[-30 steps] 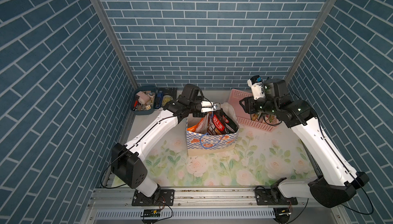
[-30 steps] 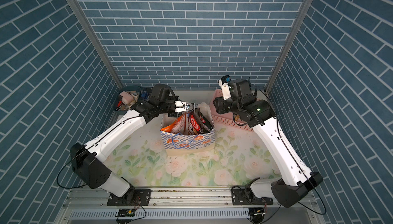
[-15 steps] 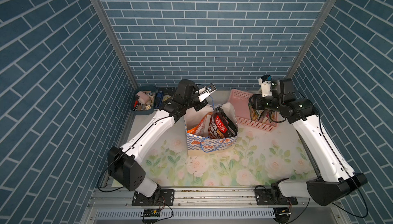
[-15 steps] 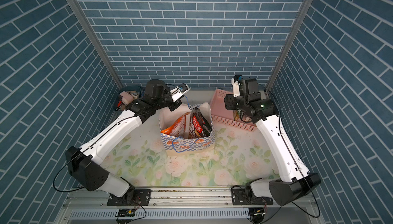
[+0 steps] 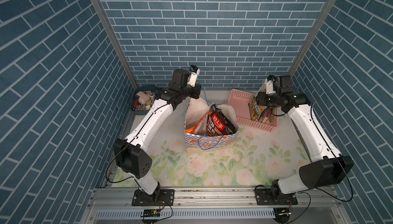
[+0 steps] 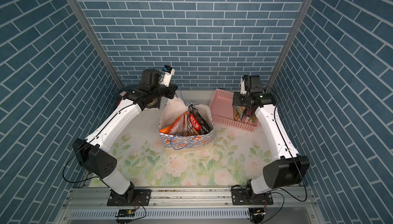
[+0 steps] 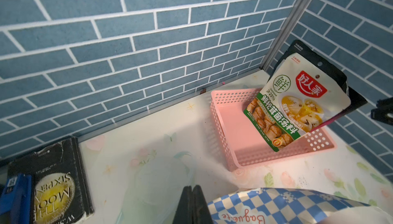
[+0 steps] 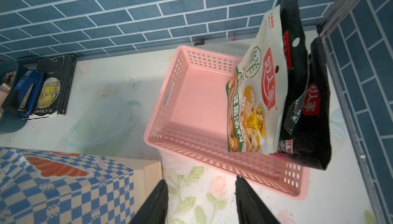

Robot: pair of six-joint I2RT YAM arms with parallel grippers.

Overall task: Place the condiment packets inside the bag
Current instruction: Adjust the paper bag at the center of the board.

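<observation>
The checked bag (image 5: 210, 142) (image 6: 187, 141) stands open mid-table. An orange packet (image 5: 198, 125) and a black packet (image 5: 219, 122) stick up out of it. My left gripper (image 7: 192, 187) is shut just behind the bag's far left rim. In both top views the bag's rear blue cord handle (image 5: 204, 95) rises taut to it. A white-and-green packet (image 8: 255, 97) and black packets (image 8: 312, 105) lean upright at the right end of the pink basket (image 8: 170, 97). My right gripper (image 8: 201, 180) hangs open over the table in front of the basket, nothing between its fingers.
A black paperback (image 7: 55, 180) lies by the back wall on the left. Beside it is a blue tray (image 5: 142, 101) of small items. A pale green shape is printed on the floral mat behind the bag. Brick walls close in on three sides.
My left gripper has drawn back from over the bag towards the back wall and risen, pulling the cord handle up. My right arm has swung right, over the basket's right end.
</observation>
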